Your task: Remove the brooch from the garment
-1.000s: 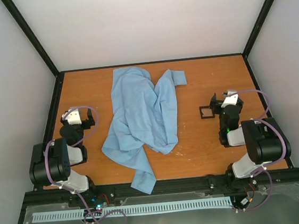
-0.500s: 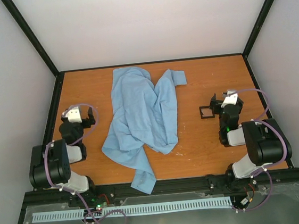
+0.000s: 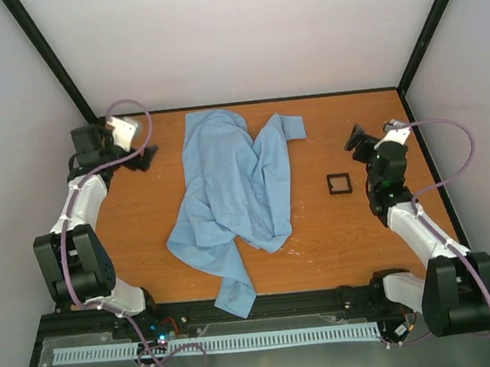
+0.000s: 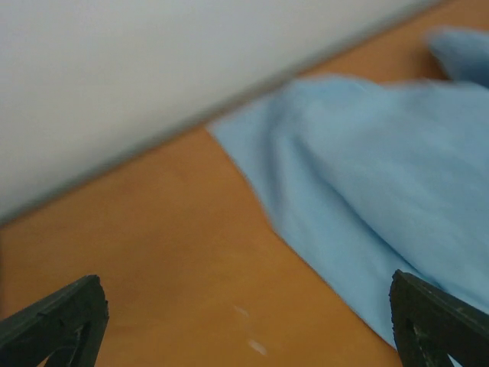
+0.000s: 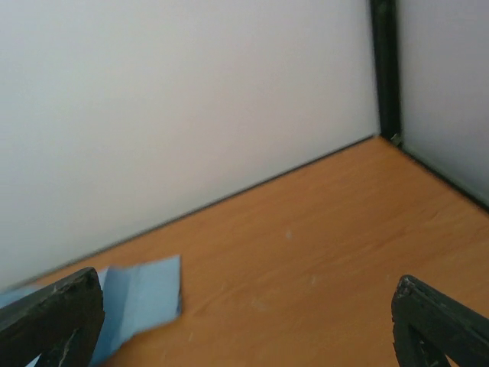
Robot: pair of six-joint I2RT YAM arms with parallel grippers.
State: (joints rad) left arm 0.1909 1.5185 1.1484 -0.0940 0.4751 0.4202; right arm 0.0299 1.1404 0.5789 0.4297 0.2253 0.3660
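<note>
Toward far-left corner of desk: left gripper (image 3: 141,152), jaws spread wide, nothing held. Fingers (image 4: 57,321) apart at both lower corners of wrist view, with bare wood and garment edge between.

Down desk's middle, from far edge to near edge: garment (image 3: 236,184), light blue shirt, crumpled in loose folds, one tail reaching over near edge. Brooch not found in any view, likely tucked under a fold or too small to tell.

Right of garment, well apart: small black square frame (image 3: 339,182), flat on wood.

Toward far-right side: right gripper (image 3: 356,141), jaws likewise released, empty, facing far-right corner.

Handling judgement: thin, limp, light cloth, sure to bunch and drag along with any pull; brooch probably small, stiff, hard. First need: spread folds to expose it. Then best to pin fabric just beside brooch with one gripper and pinch disc by its rim with other.
</note>
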